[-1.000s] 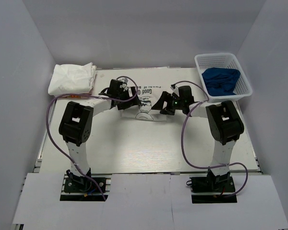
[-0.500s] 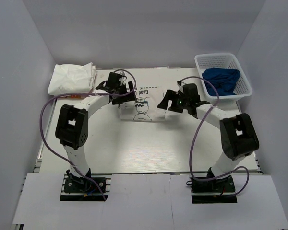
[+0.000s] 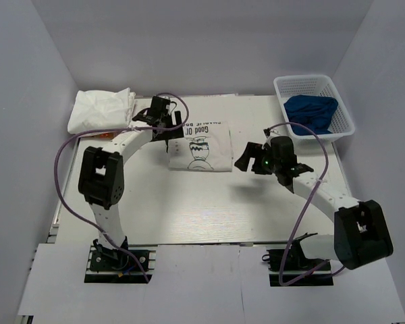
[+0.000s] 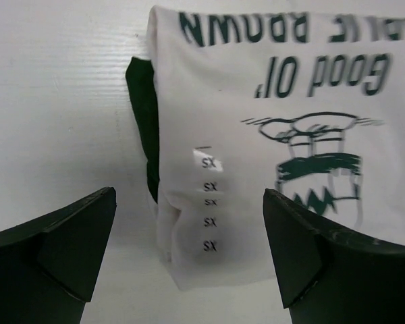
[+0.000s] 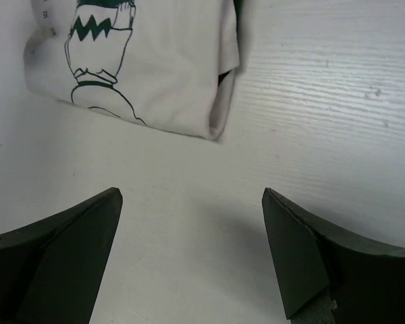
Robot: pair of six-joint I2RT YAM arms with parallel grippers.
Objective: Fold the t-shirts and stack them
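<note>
Folded printed t-shirt (image 3: 200,146) lies flat near the middle of the worktop (image 3: 202,202), slightly toward the far side. Folded t-shirt bundle (image 3: 101,110) sits in the far-left corner, well apart from it. Basket (image 3: 302,77) stands in the far-right corner, with a bundled cloth (image 3: 312,113) inside it. Left gripper (image 3: 170,129) is over the printed t-shirt's far-left corner; in the wrist view the shirt's left edge runs between its fingers. Right gripper (image 3: 244,156) is just right of the shirt's near-right corner, apart from it, over bare worktop.
</note>
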